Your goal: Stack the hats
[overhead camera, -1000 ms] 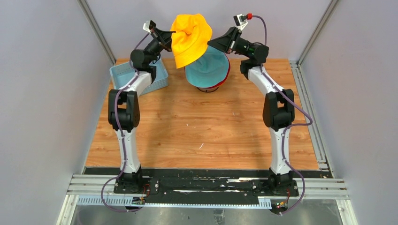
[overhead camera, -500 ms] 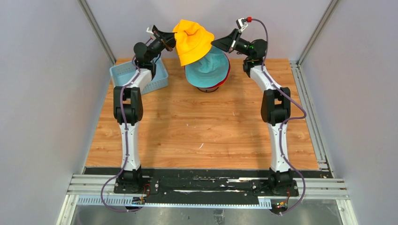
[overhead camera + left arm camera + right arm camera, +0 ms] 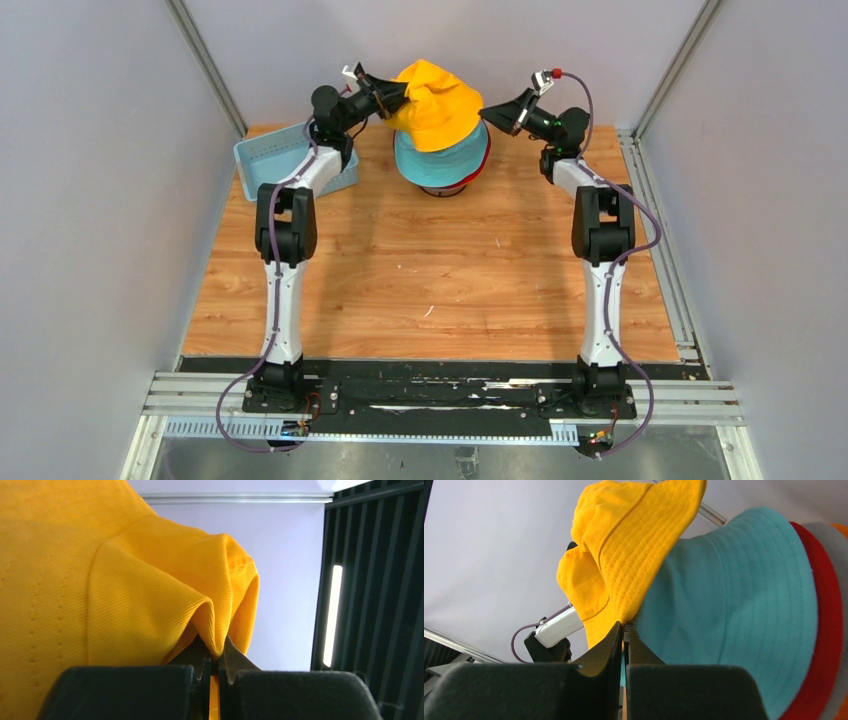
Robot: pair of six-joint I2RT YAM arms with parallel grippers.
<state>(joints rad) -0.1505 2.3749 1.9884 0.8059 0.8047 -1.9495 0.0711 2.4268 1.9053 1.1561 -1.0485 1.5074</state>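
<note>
At the overhead view's top centre, the teal hat (image 3: pixel 440 166) crowns a pile. The yellow hat (image 3: pixel 437 100) hangs over its top, brim pinched tight by the left gripper (image 3: pixel 398 97) and the right gripper (image 3: pixel 488 112).

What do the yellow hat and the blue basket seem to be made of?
The yellow hat: matte woven cloth, maybe cotton; ribbed weave, stitch rows, soft folds. The blue basket: probably rigid plastic; walls are a grid of holes.
</note>
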